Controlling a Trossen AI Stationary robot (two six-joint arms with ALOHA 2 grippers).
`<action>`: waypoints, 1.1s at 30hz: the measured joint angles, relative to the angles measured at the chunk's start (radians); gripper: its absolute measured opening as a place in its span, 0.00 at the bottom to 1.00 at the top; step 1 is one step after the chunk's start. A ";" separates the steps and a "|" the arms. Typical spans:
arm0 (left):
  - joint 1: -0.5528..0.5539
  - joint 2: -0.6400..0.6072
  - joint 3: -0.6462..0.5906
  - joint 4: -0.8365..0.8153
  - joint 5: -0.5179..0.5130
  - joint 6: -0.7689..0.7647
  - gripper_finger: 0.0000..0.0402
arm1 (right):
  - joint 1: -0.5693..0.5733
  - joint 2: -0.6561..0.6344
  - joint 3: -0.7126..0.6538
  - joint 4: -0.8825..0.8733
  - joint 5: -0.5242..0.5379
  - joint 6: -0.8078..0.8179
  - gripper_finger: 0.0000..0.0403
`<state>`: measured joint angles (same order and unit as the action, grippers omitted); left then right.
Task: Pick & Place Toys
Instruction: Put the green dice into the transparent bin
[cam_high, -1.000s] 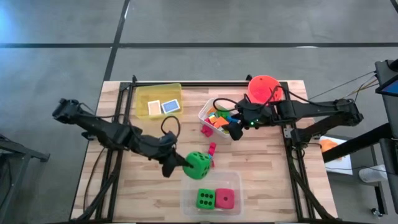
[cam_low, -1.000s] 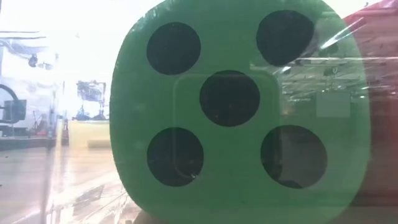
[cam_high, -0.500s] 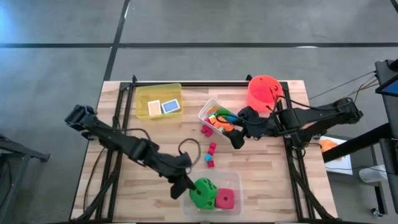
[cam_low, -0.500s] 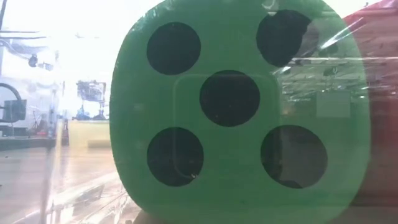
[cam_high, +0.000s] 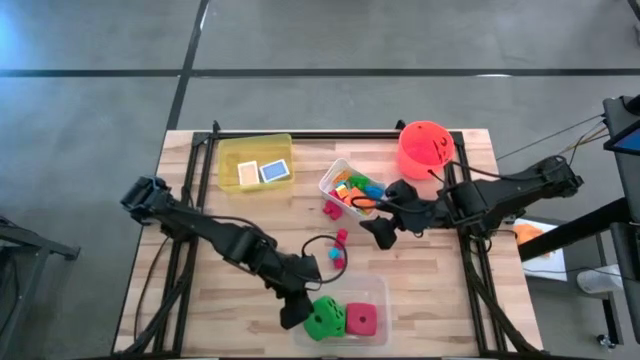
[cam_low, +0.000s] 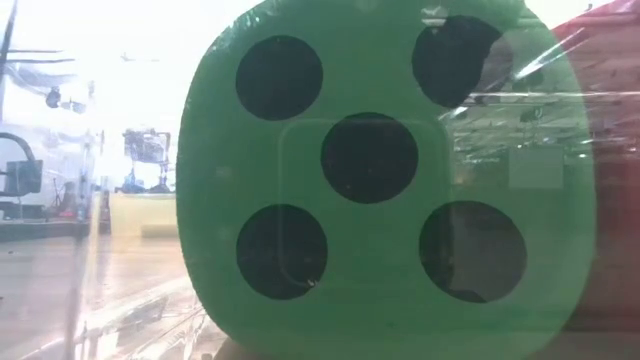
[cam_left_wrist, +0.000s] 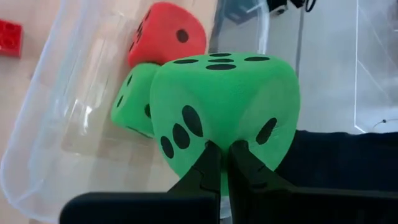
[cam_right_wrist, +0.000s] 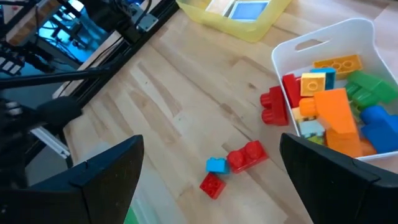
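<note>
Your left gripper (cam_left_wrist: 222, 163) is pinched tight on a corner of a green die (cam_left_wrist: 224, 115), holding it just over the near-left corner of the clear tub (cam_high: 375, 292). The die is a soft-looking cube with rounded edges and black dots, so it has no long axis; it hangs tilted, one corner down into the fingers, its five-dot face turned up. In the clear tub lie a second green die (cam_left_wrist: 132, 107) and, beside it, a red-pink die (cam_left_wrist: 166, 38). Your right gripper (cam_high: 380, 228) hovers with fingers spread wide and empty, well beyond the clear tub, near the white tub (cam_right_wrist: 339, 37) of mixed blocks. Small red and blue blocks (cam_right_wrist: 231, 165) lie on the table (cam_high: 200, 300) between.
</note>
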<state>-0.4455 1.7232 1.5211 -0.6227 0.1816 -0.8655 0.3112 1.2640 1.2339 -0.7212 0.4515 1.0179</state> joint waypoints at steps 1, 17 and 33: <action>0.007 0.005 0.000 -0.003 0.010 -0.006 0.00 | 0.005 0.000 0.000 0.000 0.000 0.004 0.92; 0.040 0.038 -0.001 0.005 0.012 0.002 0.00 | 0.025 0.000 0.000 0.000 0.001 -0.003 0.92; 0.039 0.062 -0.027 0.001 -0.009 0.013 0.00 | 0.025 0.000 -0.001 0.000 0.004 0.003 0.92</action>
<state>-0.4067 1.7851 1.4938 -0.6212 0.1726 -0.8524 0.3367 1.2640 1.2331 -0.7208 0.4555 1.0214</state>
